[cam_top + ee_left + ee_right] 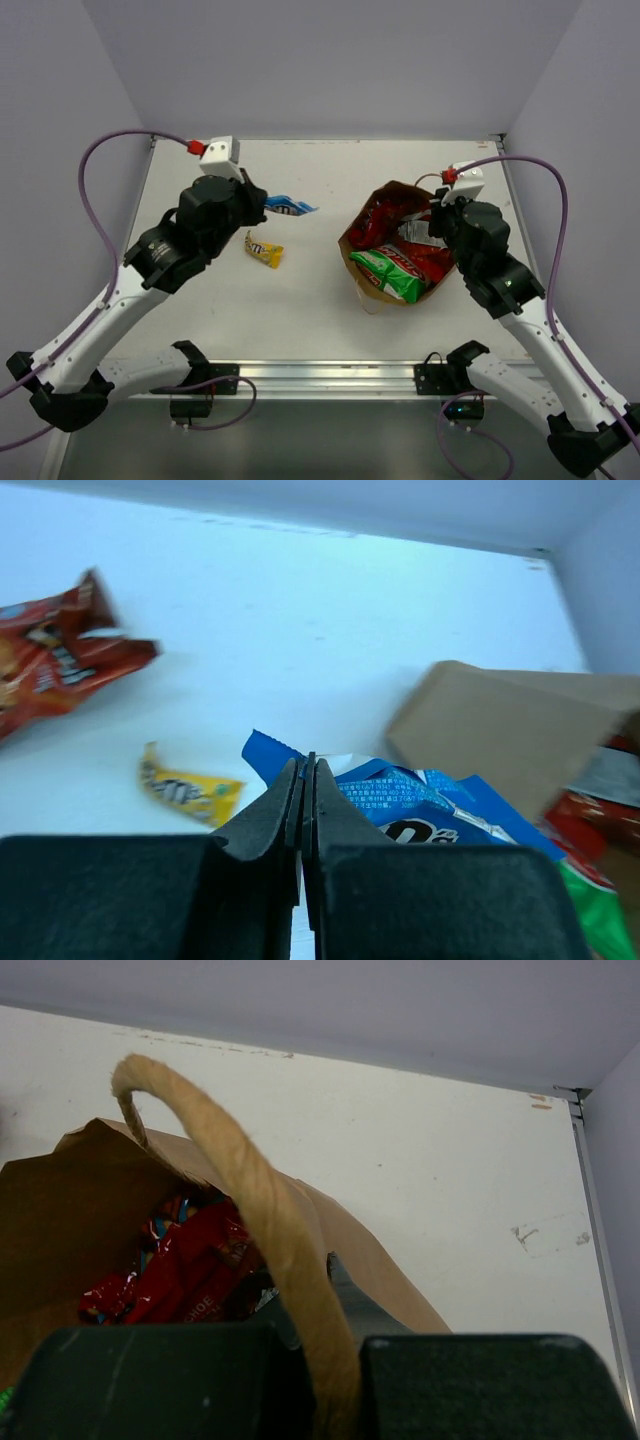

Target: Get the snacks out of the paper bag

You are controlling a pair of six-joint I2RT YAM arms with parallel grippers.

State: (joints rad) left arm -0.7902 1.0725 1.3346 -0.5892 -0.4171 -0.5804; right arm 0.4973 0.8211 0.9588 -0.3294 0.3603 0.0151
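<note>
The brown paper bag [372,222] lies open on the table's right half, with red packets [425,258] and a green-white chip bag [392,270] of the snacks in its mouth. My right gripper [436,216] is at the bag's right rim, shut on the bag with the twisted handle [230,1170] running between its fingers; red packets [195,1270] show inside. My left gripper [308,762] is shut on an edge of the blue packet [440,805], which sits left of the bag [288,207]. A yellow candy pack [264,250] lies on the table just in front of it.
In the left wrist view a red chip bag [60,660] lies on the table to the left, and the yellow pack [185,788] is beside my fingers. Walls close the table at the back and both sides.
</note>
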